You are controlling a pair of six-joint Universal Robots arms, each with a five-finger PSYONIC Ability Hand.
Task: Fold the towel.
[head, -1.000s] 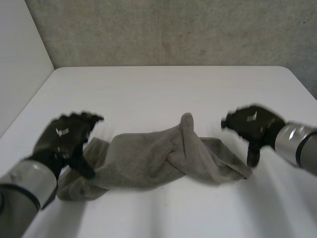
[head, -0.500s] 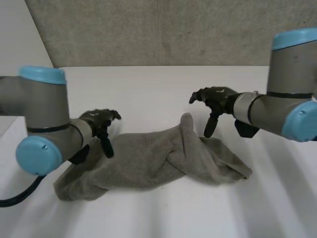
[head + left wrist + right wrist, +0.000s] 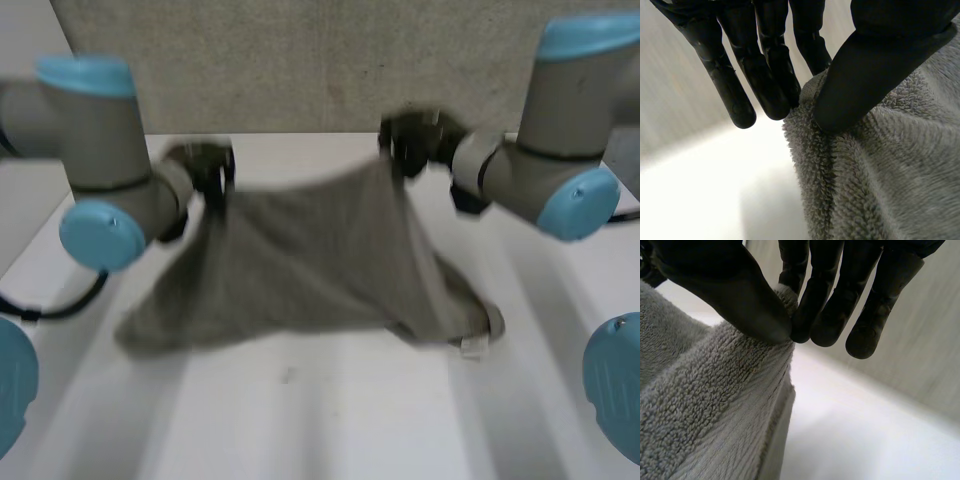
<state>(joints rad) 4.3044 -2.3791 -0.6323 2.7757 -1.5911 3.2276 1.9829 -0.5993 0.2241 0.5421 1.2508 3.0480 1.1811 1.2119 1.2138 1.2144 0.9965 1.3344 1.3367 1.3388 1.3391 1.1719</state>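
One grey towel (image 3: 300,260) is lying partly on one white desk (image 3: 330,420). Two black hands are showing, the left hand (image 3: 205,163) and the right hand (image 3: 412,140), each ending one of two arms.

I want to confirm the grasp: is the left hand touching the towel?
Touching. In the left wrist view the left hand pinches the towel at its edge, thumb against fingers.
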